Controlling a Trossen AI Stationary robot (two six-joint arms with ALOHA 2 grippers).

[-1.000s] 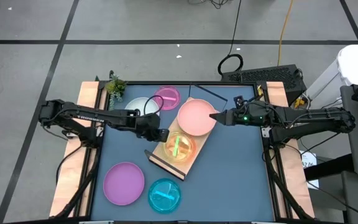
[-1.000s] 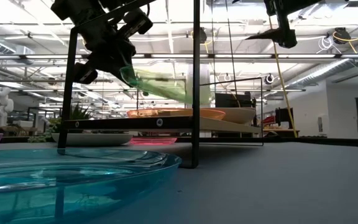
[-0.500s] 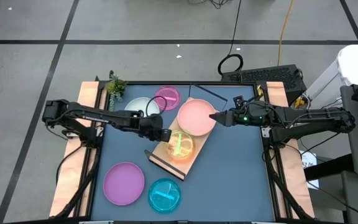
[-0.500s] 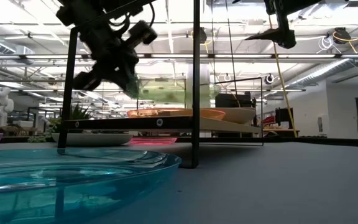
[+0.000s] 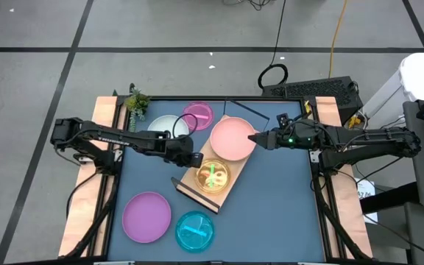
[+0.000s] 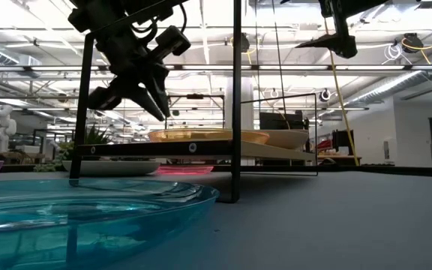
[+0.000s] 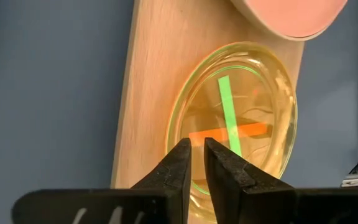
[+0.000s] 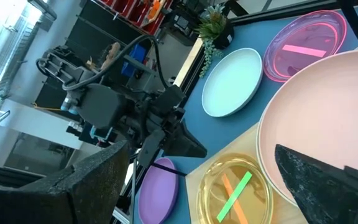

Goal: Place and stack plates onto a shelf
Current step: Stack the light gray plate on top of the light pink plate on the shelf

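Desk [image 5: 285,199] | shelf [image 5: 230,188]: green plate [image 5: 212,175] nested in orange plate [image 5: 202,182], stacking | left tool [image 5: 195,160] slightly parted, empty, beside them | right tool [image 5: 257,138] wide open by salmon plate [image 5: 230,138]

the shelf [image 5: 210,163] is full on top: the salmon pink plate [image 5: 232,138] takes one end and the green plate [image 5: 212,175] sits on the orange one at the other. the left gripper [image 5: 196,160] hangs just beside them. the blue counter [image 5: 278,199] past the shelf holds other plates.
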